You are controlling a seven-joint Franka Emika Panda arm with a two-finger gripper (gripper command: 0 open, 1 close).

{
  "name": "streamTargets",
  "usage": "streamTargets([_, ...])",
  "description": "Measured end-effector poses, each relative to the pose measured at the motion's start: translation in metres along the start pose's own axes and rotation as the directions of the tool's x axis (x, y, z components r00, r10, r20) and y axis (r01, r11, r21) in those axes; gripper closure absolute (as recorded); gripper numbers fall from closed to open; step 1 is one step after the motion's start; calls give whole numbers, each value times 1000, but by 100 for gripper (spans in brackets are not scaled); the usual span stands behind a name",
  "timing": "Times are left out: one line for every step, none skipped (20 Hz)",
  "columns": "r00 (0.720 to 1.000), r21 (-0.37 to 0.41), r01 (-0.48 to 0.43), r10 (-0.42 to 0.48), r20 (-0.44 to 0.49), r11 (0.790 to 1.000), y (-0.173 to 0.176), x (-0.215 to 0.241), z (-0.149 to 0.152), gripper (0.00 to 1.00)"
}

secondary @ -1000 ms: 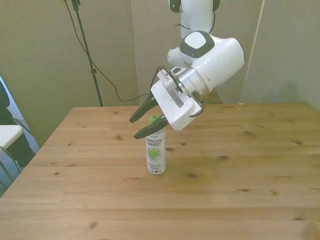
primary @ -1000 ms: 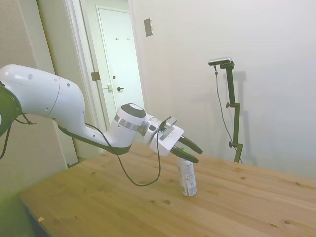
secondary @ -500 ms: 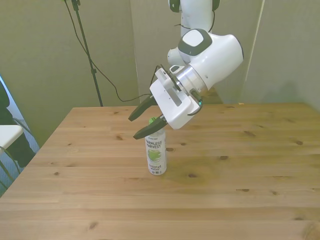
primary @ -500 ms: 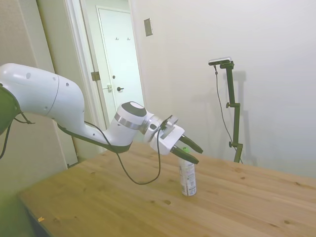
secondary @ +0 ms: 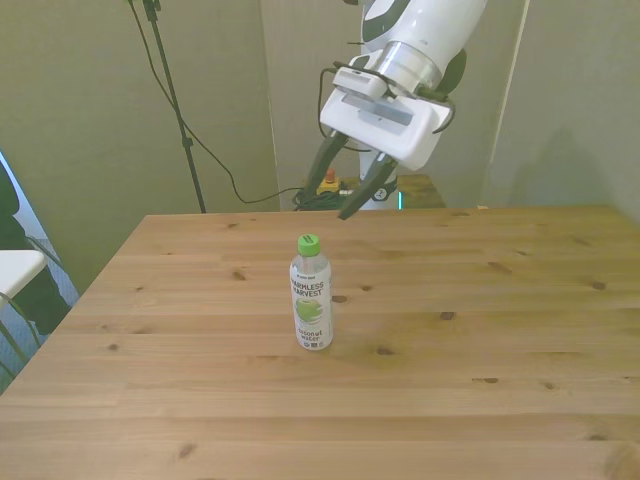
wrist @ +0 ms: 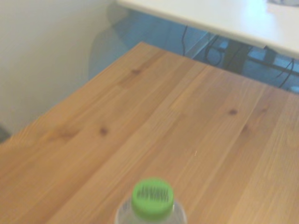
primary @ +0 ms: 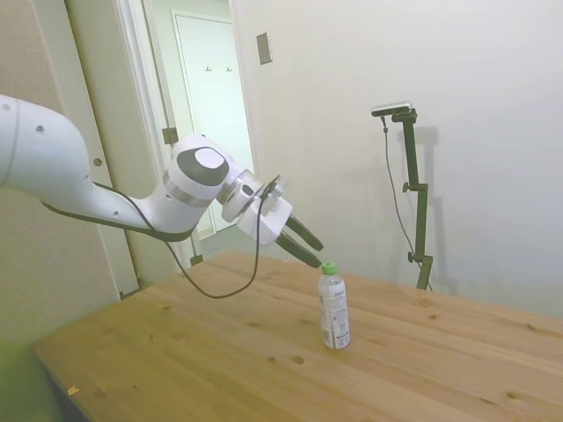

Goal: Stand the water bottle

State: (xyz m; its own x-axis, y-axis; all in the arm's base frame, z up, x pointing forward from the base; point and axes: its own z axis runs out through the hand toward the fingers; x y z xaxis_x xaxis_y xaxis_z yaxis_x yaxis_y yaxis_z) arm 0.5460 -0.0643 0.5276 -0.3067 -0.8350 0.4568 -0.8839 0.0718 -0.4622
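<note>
The water bottle [secondary: 311, 296] stands upright on the wooden table [secondary: 480, 330], clear plastic with a white printed label and a bright green cap; it also shows in the side view [primary: 332, 308]. The wrist view catches only the bottle's green cap [wrist: 152, 199] from above. My gripper [secondary: 345, 198] hangs open above and behind the bottle, nothing between its dark fingers. In the side view the gripper [primary: 314, 250] is up and to the left of the cap, apart from it.
The table [primary: 220, 352] carries nothing else. A doorway with a white door [primary: 215, 105] lies behind the arm in the side view. Cables and a small device lie on a wooden surface past the table's far edge.
The gripper was around the bottle's cap a second ago; it has since let go, risen and drawn back toward the robot. The bottle stays upright in the same spot.
</note>
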Motion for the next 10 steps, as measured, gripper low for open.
streamTargets([999, -10, 26, -26, 42, 1000, 9, -5, -8, 0])
streamTargets([995, -19, 53, -51, 85, 998, 18, -10, -15, 0])
streamTargets([989, -27, 81, -77, 127, 996, 26, -15, -22, 0])
streamTargets([980, -33, 111, -104, 167, 993, 34, -19, -28, 0])
streamTargets([968, -36, 146, -135, 210, 989, 42, -23, -34, 0])
streamTargets([953, -36, 181, -167, 251, 983, 50, -27, -39, 0])
streamTargets([935, -38, 218, -197, 294, 975, 57, -30, -40, 0])
streamTargets([916, -40, 249, -222, 334, 968, 64, -34, -40, 0])
streamTargets([895, -42, 279, -244, 372, 959, 69, -38, -38, 0])
streamTargets([871, -40, 311, -268, 412, 950, 74, -42, -36, 0])
